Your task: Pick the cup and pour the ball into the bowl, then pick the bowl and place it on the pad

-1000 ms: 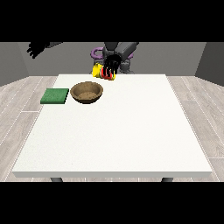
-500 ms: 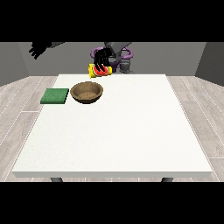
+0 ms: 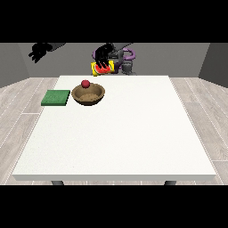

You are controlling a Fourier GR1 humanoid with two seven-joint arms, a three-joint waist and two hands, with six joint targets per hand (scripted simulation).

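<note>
Table (image 3: pixel 133 133) first: the white top carries the green pad (image 3: pixel 56 97) at the view's left and, just beside it, the brown bowl (image 3: pixel 89 94), not yet on the pad. Above the far edge, the hand at the view's right (image 3: pixel 102 57) curls over the yellow cup (image 3: pixel 103 68); the hand at the view's left (image 3: pixel 40 50) hangs raised, holding nothing, fingers unclear. Smallest, the red ball (image 3: pixel 85 83) sits at the bowl's far rim, so the pour looks nearly done, the bowl's move remaining

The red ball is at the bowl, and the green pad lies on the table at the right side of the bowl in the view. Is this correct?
Not quite. In the front view the green pad lies at the left of the bowl, not the right. The red ball is indeed at the bowl, over its far rim.
</note>
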